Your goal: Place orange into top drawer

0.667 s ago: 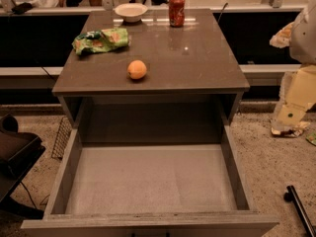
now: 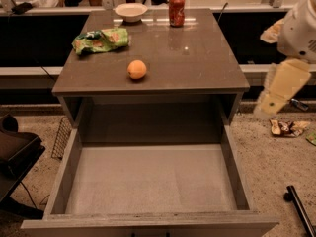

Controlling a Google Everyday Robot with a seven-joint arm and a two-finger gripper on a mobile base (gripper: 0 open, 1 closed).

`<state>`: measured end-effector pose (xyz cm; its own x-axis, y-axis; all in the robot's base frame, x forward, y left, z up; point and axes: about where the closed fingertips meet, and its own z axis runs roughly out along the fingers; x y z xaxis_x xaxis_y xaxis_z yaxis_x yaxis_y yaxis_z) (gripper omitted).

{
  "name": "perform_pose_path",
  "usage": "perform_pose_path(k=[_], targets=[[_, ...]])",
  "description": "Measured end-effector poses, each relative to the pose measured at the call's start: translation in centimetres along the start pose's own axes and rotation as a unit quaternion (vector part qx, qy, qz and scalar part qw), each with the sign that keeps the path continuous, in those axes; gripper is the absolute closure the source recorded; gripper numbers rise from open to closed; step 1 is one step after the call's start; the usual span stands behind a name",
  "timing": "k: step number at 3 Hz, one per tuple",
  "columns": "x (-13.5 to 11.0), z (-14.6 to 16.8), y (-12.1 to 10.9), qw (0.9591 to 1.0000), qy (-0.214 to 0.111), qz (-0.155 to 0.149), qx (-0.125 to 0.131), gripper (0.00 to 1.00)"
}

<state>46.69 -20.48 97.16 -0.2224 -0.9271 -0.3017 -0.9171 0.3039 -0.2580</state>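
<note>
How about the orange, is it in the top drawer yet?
No, the orange sits on the cabinet top behind the open top drawer, and the tool hangs beyond the cabinet's right side.

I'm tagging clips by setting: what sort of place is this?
Likely an office kitchenette or break area: a counter with an orange, soda can and chip bag, above an open top drawer. The gripper hangs right of the counter.
</note>
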Motion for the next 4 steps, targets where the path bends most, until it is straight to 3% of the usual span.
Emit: perform_pose_path(k=[1, 2, 3, 4], targets=[[-2.1, 4.0, -2.5, 0.9951, -0.097, 0.020, 0.003, 0.00], [-4.4, 7.1, -4.0, 0.9782, -0.202, 0.047, 0.011, 0.00], [-6.6, 8.6, -4.6, 0.9525, -0.296, 0.062, 0.035, 0.00], [-8.6, 9.1, -5.5, 0.9263, -0.350, 0.106, 0.091, 0.00]])
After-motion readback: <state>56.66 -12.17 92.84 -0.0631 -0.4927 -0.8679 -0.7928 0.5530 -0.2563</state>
